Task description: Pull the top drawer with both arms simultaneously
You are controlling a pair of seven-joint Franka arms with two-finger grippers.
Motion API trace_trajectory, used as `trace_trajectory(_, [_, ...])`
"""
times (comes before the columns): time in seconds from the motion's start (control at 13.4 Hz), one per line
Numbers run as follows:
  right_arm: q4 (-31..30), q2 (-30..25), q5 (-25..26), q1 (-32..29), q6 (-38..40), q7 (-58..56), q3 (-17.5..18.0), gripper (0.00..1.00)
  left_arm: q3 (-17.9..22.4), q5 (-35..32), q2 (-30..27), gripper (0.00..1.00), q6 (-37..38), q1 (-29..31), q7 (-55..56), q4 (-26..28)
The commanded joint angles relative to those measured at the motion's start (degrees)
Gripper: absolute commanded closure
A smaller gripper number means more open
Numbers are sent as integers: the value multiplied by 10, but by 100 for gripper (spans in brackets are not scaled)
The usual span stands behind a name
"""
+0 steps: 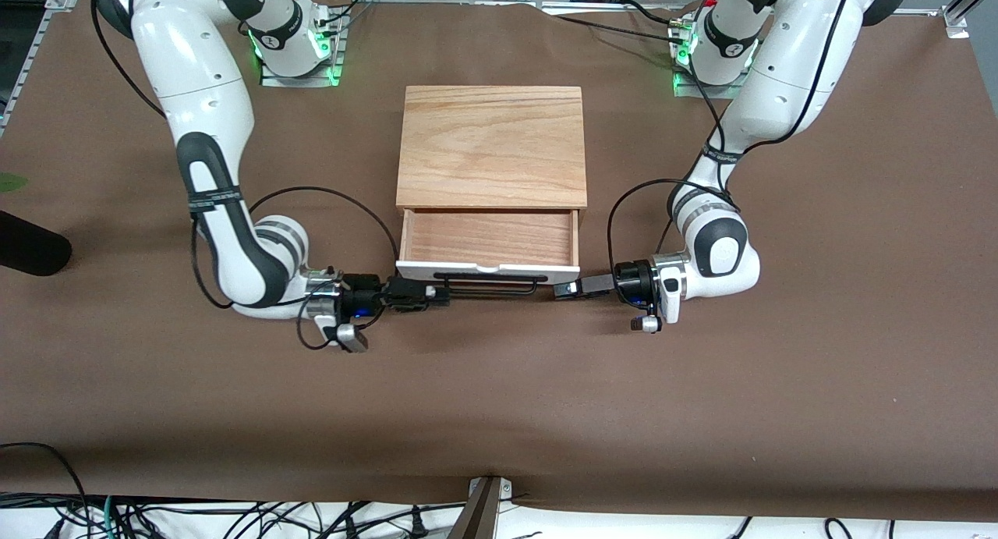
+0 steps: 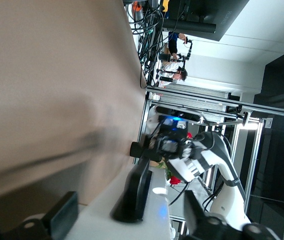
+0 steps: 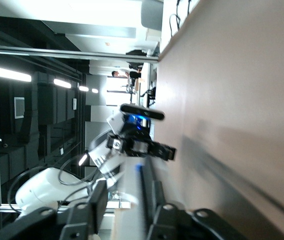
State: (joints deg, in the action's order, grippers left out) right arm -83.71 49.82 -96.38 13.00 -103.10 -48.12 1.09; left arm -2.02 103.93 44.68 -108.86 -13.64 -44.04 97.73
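Note:
The top drawer [image 1: 490, 239] is pulled out of the cabinet, its reddish-brown inside showing. Its white front panel [image 1: 487, 271] and black bar handle [image 1: 487, 278] face the front camera. My right gripper [image 1: 437, 293] is at the handle's end toward the right arm. In the right wrist view its fingers [image 3: 99, 200] stand apart with the handle [image 3: 145, 192] between them. My left gripper [image 1: 567, 289] is open, level with the panel's end toward the left arm, clear of the handle. Its fingers [image 2: 64, 217] stand wide apart around the panel [image 2: 106, 220].
The cabinet's light wood top [image 1: 491, 145] lies between the two arm bases. A dark object [image 1: 31, 246] sits at the table's edge toward the right arm. Cables [image 1: 234, 515] run along the table's near edge. Brown paper [image 1: 499, 414] covers the table.

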Motion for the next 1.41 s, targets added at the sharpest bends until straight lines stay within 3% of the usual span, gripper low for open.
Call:
trace_trajectory(0.0, [10,-10,8,-10,5,16,5,0,0,-20,-22,0,-3,2,26,12])
trace_trajectory(0.22, [12,-20,27,-12,5,43,1,0,3,-45,-42,0,-4,8,46,14])
trace_trajectory(0.45, [31,-53,135,-13,4,153,-22,0,12,-164,-78,0,-12,45,82,8])
trace_trajectory(0.74, [81,-80,367,-11,4,219,-42,0,24,-257,-121,0,-15,73,82,24])
trace_trajectory(0.97, [81,-124,550,-6,4,302,-41,0,25,-352,-196,0,-71,85,83,92])
trace_trajectory(1.34, [80,-205,835,25,57,382,-40,0,25,-561,-295,0,-125,91,83,139])
